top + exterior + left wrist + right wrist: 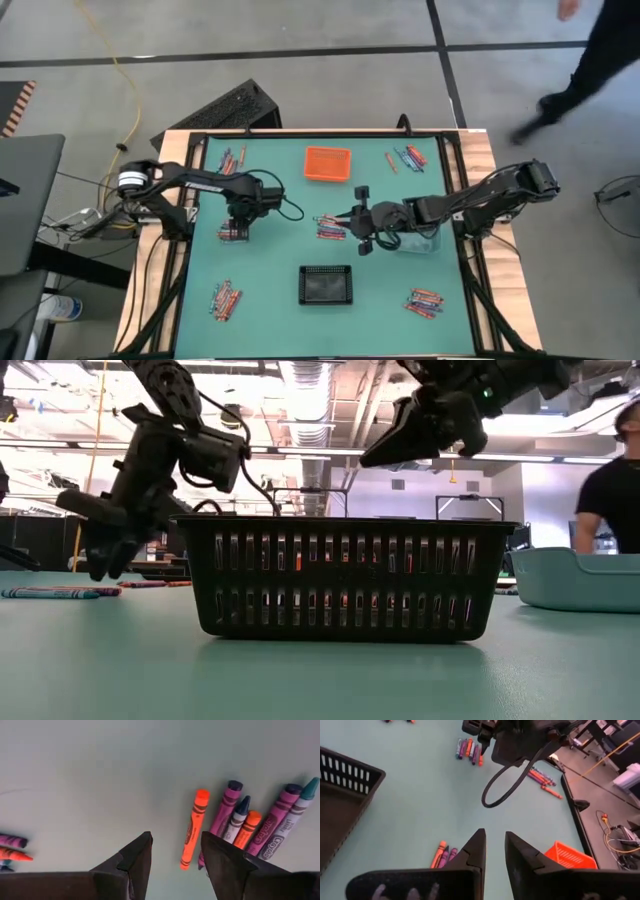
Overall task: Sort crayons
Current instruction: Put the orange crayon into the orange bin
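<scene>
Crayons lie in several small heaps on the green mat. My left gripper (235, 222) points down, open, just above the heap at the left middle (233, 234). In the left wrist view its fingers (175, 857) stand over the heap, with an orange crayon (194, 829) below the gap between them and purple, blue and orange ones (260, 822) beside it; they hold nothing. My right gripper (350, 222) hangs slanted above the centre heap (330, 228), (444, 855), narrowly open (494, 852) and empty.
An orange bin (328, 163) stands at the far middle, a black bin (326, 285) at the near middle, and a pale bin (415, 242) under the right arm. More crayon heaps lie far left (232, 160), far right (408, 158), near left (226, 300) and near right (425, 302). A person (610, 500) stands beyond the table.
</scene>
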You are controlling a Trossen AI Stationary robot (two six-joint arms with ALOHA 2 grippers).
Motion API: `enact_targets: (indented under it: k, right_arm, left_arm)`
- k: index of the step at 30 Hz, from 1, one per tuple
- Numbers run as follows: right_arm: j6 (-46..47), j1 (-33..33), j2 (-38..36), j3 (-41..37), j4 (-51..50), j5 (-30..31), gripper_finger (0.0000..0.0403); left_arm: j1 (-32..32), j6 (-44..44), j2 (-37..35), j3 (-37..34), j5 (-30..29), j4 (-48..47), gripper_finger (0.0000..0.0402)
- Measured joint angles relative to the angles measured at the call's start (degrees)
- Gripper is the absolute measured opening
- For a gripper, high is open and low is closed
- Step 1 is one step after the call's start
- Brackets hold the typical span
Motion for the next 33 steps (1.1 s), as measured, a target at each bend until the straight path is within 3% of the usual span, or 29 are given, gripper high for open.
enact_targets:
  k: [21,33]
  right_arm:
    - [0.0,-0.63,0.0,-2.07,3.81,0.06,0.0072]
    - [0.02,-0.63,0.0,-2.07,3.69,0.14,0.0072]
  left_arm:
    - [0.18,-0.72,0.09,-4.76,1.38,6.57,0.0156]
    - [0.14,-0.7,0.18,-4.87,2.12,7.6,0.0034]
